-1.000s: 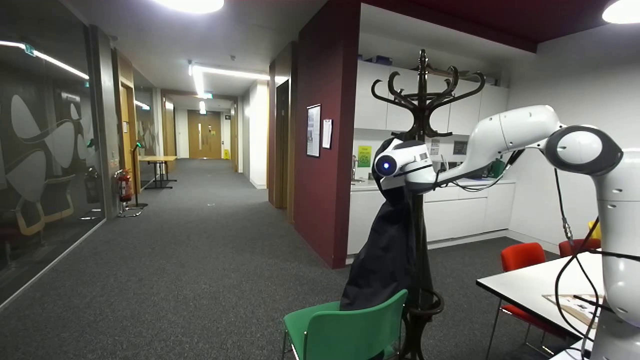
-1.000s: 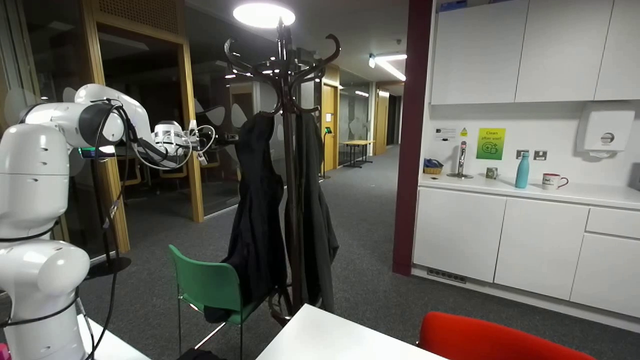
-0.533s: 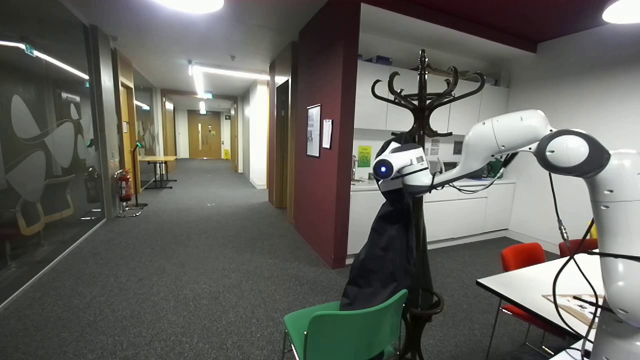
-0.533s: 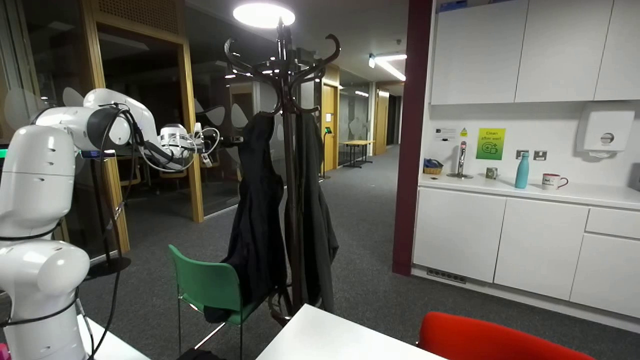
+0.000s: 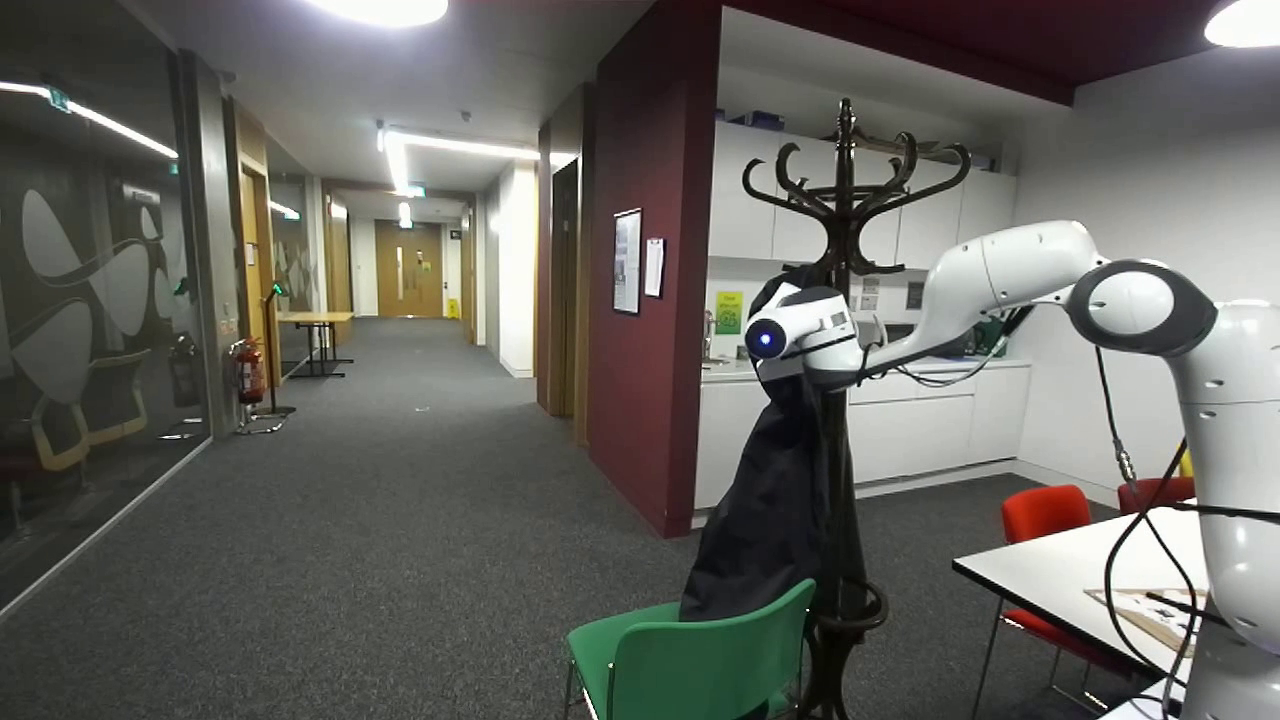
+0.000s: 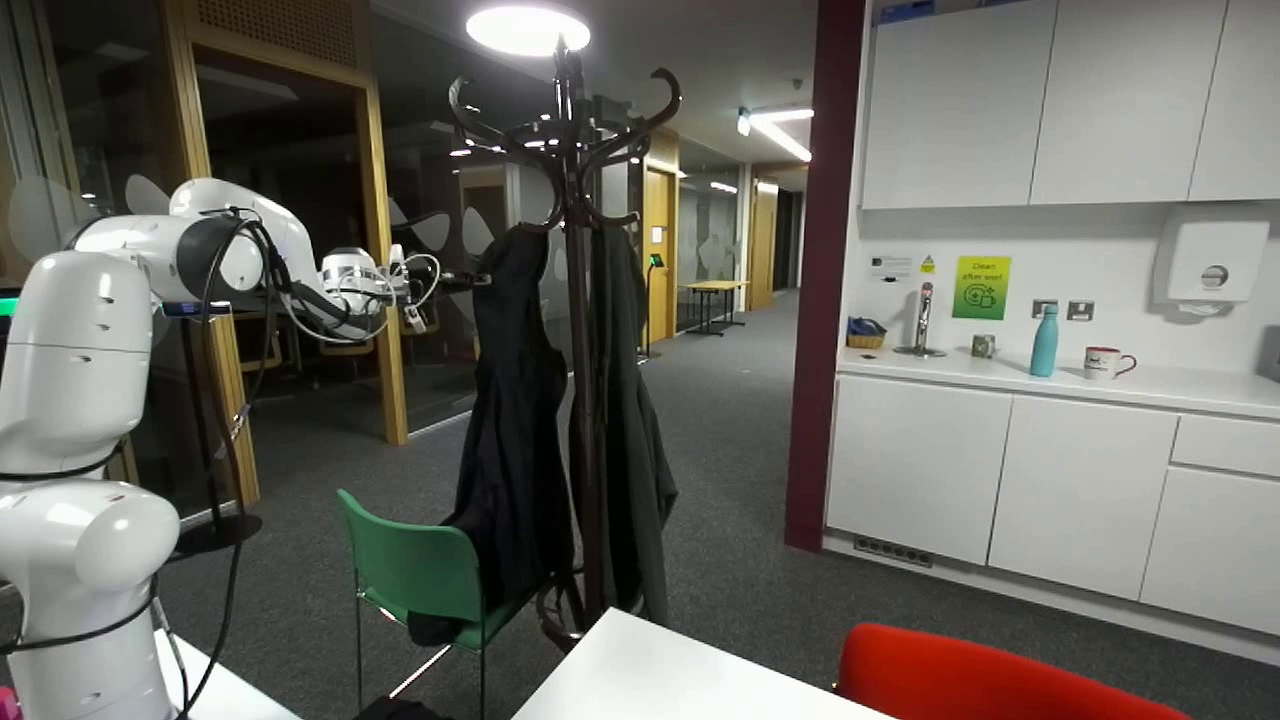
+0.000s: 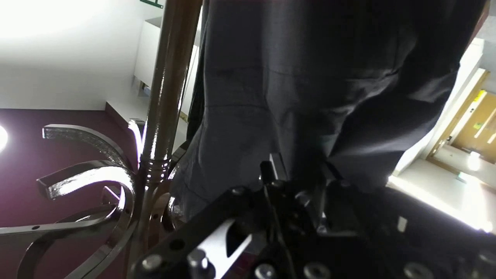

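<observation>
A black coat (image 6: 515, 400) hangs from the dark wooden coat stand (image 6: 575, 350); its lower end rests on the green chair (image 6: 420, 560). My gripper (image 6: 484, 280) reaches sideways to the coat's upper part and touches it. In the wrist view, the dark cloth (image 7: 240, 128) fills the space ahead of the gripper (image 7: 303, 166). Its fingers (image 7: 278, 166) stand partly drawn in, a small gap apart, with dark cloth in or behind that gap. Shadow hides whether the cloth is pinched. The arm's wrist covers the fingers in an exterior view, in front of the coat (image 5: 760, 520).
Curved hooks (image 7: 85, 178) of the stand lie close beside the gripper in the wrist view. A second, grey garment (image 6: 640, 420) hangs behind the pole. A white table (image 6: 680, 680) and red chair (image 6: 980, 670) stand nearby. Beyond is a counter with a blue bottle (image 6: 1045, 342).
My arm has moved closer to the coat, mostly in the first half second. The fingers have drawn together at the coat, whose near edge has shifted slightly.
</observation>
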You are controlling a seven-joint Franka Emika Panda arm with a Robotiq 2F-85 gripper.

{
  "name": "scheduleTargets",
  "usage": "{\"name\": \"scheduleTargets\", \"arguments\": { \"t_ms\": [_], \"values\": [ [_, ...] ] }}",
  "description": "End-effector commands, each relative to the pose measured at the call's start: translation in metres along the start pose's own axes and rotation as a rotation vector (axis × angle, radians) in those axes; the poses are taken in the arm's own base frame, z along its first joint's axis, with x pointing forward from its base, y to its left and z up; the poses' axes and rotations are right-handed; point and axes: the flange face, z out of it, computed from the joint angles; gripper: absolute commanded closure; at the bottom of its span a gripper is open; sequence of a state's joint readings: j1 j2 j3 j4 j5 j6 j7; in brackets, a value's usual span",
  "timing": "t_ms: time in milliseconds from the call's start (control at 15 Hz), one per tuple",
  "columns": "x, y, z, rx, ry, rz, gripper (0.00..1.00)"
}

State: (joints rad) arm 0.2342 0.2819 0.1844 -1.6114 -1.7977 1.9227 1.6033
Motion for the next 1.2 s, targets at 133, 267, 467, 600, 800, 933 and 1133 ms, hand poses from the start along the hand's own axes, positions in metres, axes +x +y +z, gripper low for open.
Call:
{"name": "scheduleTargets", "arguments": {
  "t_ms": [133,267,467,600,800,933,1133],
  "values": [
    [0.026,0.004,0.000,-0.020,0.067,0.026,1.00],
    [0.034,0.004,-0.004,-0.016,0.084,0.033,1.00],
    [0.049,0.002,-0.015,0.001,0.121,0.037,1.00],
    [0.058,-0.002,-0.024,0.015,0.152,0.038,1.00],
    [0.074,-0.008,-0.043,0.043,0.203,0.042,1.00],
    [0.080,-0.014,-0.057,0.066,0.237,0.037,1.00],
    [0.086,-0.023,-0.078,0.098,0.280,0.026,1.00]
  ]
}}
